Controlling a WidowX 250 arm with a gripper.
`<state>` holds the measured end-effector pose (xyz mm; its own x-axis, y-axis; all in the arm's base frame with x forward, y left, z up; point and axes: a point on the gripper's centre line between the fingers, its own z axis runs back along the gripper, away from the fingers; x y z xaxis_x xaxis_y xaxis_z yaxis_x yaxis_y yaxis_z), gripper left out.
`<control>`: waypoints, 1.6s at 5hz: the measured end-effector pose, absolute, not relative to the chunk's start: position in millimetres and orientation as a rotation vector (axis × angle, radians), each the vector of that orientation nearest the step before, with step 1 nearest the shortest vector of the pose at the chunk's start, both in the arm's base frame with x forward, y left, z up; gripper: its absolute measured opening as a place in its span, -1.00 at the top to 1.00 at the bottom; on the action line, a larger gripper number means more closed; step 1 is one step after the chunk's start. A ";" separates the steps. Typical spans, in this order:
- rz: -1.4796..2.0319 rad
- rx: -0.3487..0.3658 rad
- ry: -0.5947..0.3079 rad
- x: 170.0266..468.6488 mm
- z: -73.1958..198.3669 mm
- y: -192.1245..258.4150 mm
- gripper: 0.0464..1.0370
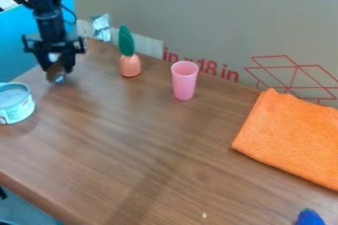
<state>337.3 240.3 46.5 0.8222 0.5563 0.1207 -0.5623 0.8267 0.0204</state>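
At the upper left, the black gripper [58, 70] hangs low over the table's far left corner, around a small brown and silvery object [55, 73]. That object sits between its fingers; whether they press on it I cannot tell. Below and left of the gripper stands a round tin [16, 104] with a pale label, cut by the view's left edge. To the gripper's right, an orange carrot-like toy with a green top [130, 65] stands upright. Farther right is an upright pink cup [184, 81]. An orange cloth [290, 139] lies flat on the right side.
A cardboard wall [198, 17] runs along the back of the wooden table [151, 145]. A crumpled silvery piece [101, 27] is at the wall's left end. A blue object [309, 217] shows at the bottom right edge, and the table's front edge slants across the lower left.
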 end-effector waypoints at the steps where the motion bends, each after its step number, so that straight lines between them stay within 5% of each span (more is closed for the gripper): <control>1: 0.618 0.051 -0.111 334.1 45.2 244.0 -0.84; 4: 0.644 0.002 -0.118 330.9 43.0 239.5 -0.94; 6: 0.595 -0.111 -0.269 312.9 116.4 218.0 -0.93; 7: 0.489 -0.081 -0.208 288.1 123.9 203.8 -0.93; 8: 0.366 0.030 -0.131 279.2 122.8 190.2 -0.93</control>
